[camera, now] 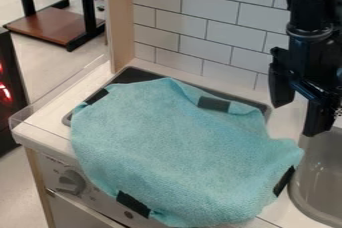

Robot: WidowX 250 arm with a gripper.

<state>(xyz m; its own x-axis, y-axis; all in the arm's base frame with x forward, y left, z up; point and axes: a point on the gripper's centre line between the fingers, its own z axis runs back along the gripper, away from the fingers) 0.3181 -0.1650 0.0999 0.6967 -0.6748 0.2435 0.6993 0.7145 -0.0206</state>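
The black gripper (300, 106) hangs at the upper right, over the counter between the tiled wall and the sink. Its two fingers stand wide apart, open, with nothing between them. Below and to its left, a turquoise cloth (180, 144) is spread with loose folds over the dark stove top (132, 75), hiding most of it. Black patches mark the cloth near its edges: one at the upper left, one at the upper right, one at the lower right and one at the lower left. Its front part drapes over the counter's front edge, and its right edge lies beside the sink.
A grey sink basin (320, 182) is set in the counter at the right. White tiles (208, 9) form the back wall, with a wooden post (120, 17) at its left end. A clear guard (57, 89) lines the counter's left side, and a knob (70, 182) is on the front panel.
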